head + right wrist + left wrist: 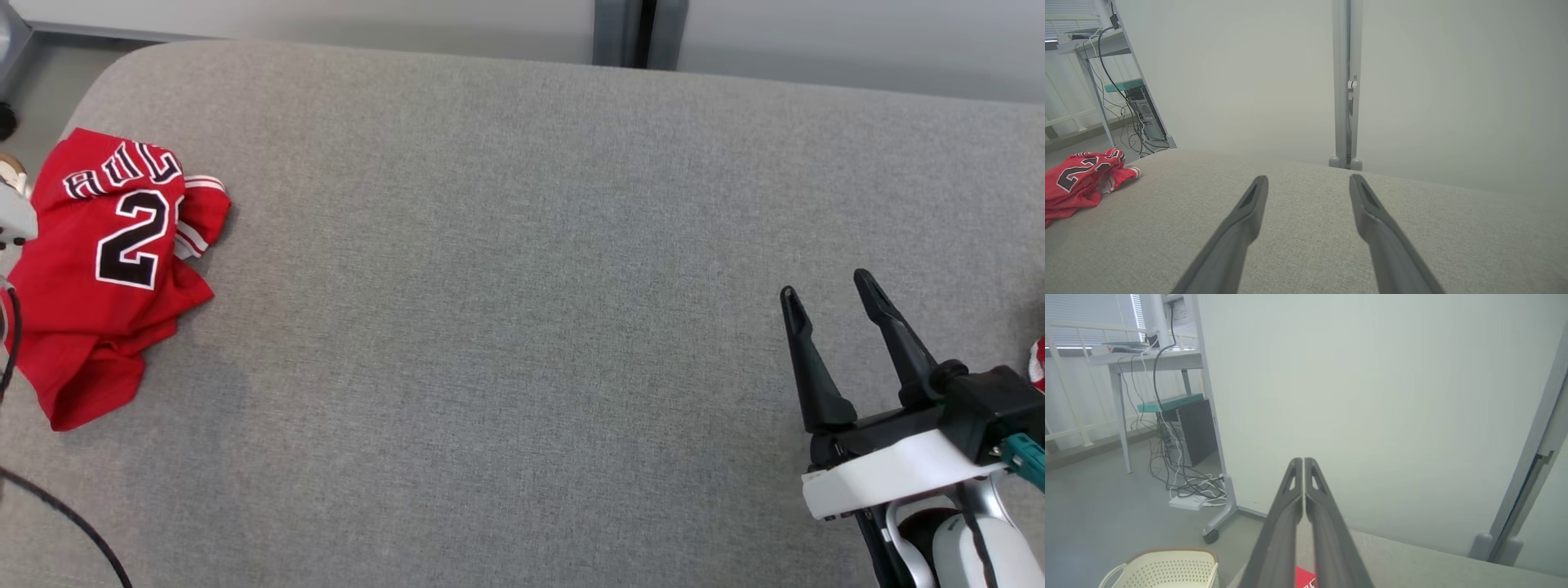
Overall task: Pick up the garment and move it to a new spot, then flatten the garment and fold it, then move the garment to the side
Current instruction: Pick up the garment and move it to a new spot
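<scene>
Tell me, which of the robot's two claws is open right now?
The right gripper: its two dark fingers stand well apart over the grey surface. The left gripper has its fingers pressed together.

Right pincer [826, 287], at 4 o'clock in the head view: two dark fingers spread apart, pointing toward 11 o'clock, mounted on a white wrist housing [890, 478]. Left pincer [1303, 460], seen from its own wrist: fingers closed, tips touching, pointing toward 12 o'clock.
</scene>
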{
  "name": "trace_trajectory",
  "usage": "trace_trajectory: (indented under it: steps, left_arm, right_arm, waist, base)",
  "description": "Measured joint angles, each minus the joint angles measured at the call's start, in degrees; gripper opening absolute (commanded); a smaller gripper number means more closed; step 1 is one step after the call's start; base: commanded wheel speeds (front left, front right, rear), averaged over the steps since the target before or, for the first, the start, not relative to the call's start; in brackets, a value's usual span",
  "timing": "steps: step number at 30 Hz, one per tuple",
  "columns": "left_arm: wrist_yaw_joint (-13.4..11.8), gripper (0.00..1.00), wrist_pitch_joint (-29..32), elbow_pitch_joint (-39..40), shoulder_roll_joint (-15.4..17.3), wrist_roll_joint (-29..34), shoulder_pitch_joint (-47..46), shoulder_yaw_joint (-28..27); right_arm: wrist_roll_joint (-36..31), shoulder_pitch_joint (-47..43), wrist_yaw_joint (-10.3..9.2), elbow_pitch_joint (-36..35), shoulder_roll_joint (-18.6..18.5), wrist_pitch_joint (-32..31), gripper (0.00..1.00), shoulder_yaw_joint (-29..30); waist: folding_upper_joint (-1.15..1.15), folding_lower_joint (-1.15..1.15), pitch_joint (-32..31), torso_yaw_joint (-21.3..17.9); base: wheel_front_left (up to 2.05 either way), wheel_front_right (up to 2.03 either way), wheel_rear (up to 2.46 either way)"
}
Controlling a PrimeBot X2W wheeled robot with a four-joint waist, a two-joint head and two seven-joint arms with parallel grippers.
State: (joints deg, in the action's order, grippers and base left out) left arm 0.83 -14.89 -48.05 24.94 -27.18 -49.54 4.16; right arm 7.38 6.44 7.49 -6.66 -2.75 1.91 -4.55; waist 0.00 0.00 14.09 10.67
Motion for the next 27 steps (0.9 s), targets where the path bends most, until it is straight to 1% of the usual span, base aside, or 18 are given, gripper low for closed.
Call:
trace_trajectory:
  steps: [1, 2, 4, 8, 11, 15, 16, 19, 22, 27]
  left_arm:
    - [-0.53, 0.77, 0.00, 3.61, -0.21, 0.14, 1.83, -1.40]
    - [-1.24, 1.00, 0.00, 7.55, -0.54, 0.67, 3.97, -2.61]
    - [-2.26, 1.00, -0.01, 15.39, -1.68, 1.24, 8.40, -5.22]
    - [-4.15, 1.00, 0.00, 29.32, -5.92, 3.37, 18.70, -8.15]
    - [-5.55, 1.00, 0.00, 38.07, -8.60, 4.65, 25.49, -9.77]
    - [-6.55, 1.00, -0.01, 45.95, -12.10, 7.37, 33.66, -10.16]
    - [-6.95, 1.00, 0.00, 47.21, -12.87, 8.01, 35.37, -10.09]
    - [-6.98, 1.00, -0.01, 49.87, -15.02, 9.81, 40.29, -8.82]
    - [-7.03, 1.00, 0.00, 50.02, -16.75, 11.05, 43.85, -7.20]
    - [-7.01, 1.00, 0.00, 47.24, -17.28, 12.24, 46.73, -5.22]
  right_arm:
    - [0.19, -0.04, 0.00, -0.10, 0.02, 0.27, 1.00, 0.13]
    - [0.36, -0.11, 0.00, -0.22, 0.02, 0.45, 1.00, 0.37]
    - [0.68, -0.47, 0.00, -0.23, 0.01, 0.52, 1.00, 0.69]
    - [1.13, -0.82, 0.00, -0.14, 0.03, 0.74, 1.00, 1.29]
    - [1.14, -0.81, 0.00, 0.02, 0.02, 0.90, 1.00, 1.69]
    - [1.15, -0.80, 0.00, 0.33, 0.03, 1.14, 1.00, 1.92]
    - [1.16, -0.81, 0.00, 0.51, 0.02, 1.16, 1.00, 1.89]
    - [1.25, -0.84, 0.00, 1.14, 0.03, 1.29, 1.00, 1.80]
    - [1.41, -1.20, 0.00, 1.92, 0.02, 1.64, 1.00, 1.89]
    - [2.29, -2.44, 0.00, 3.26, 0.04, 2.02, 1.00, 1.91]
  waist:
    - [0.00, 0.00, -0.38, 0.07]
    - [0.00, 0.00, -0.69, 0.19]
    - [0.00, 0.00, -1.15, 0.56]
    - [0.00, 0.00, -1.79, 1.65]
    - [0.00, 0.00, -2.19, 2.50]
    - [0.00, 0.00, -2.72, 3.35]
    - [0.00, 0.00, -2.93, 3.49]
    - [0.00, 0.00, -3.59, 3.80]
    - [0.00, 0.00, -4.39, 4.13]
    - [0.00, 0.00, -6.04, 4.54]
  base:
    - [0.00, 0.00, 0.00]
    - [0.00, 0.00, 0.00]
    - [0.00, 0.00, 0.00]
    - [0.00, 0.00, 0.00]
    - [0.00, 0.00, 0.00]
    - [0.00, 0.00, 0.00]
    - [0.00, 0.00, 0.00]
    - [0.00, 0.00, 0.00]
    - [0.00, 0.00, 0.00]
    - [0.00, 0.00, 0.00]
